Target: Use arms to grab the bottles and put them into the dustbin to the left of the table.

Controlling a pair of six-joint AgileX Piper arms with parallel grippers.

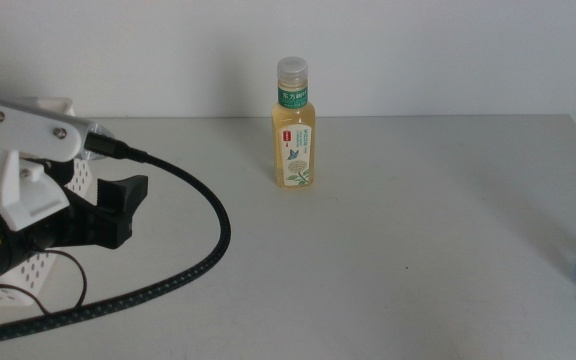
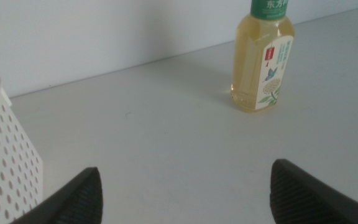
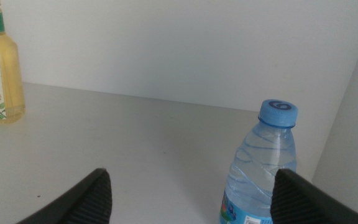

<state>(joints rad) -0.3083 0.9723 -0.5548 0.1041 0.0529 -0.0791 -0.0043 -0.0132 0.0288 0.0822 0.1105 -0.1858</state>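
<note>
Middle view: left gripper at 9 o'clock, jaws spread, empty, just right of the dustbin; bin contents hidden. Tea bottle upright at 12, liquid nearly to the neck, capped.

Left wrist view: bottle stands ahead and off-centre, so the gripper should probably centre first and close on the body.

Right wrist view: right gripper open, empty; water bottle near one jaw, capped, fill unclear.

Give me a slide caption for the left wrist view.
Open left claw facing the upright tea bottle on the table, with the dustbin beside it.
</note>
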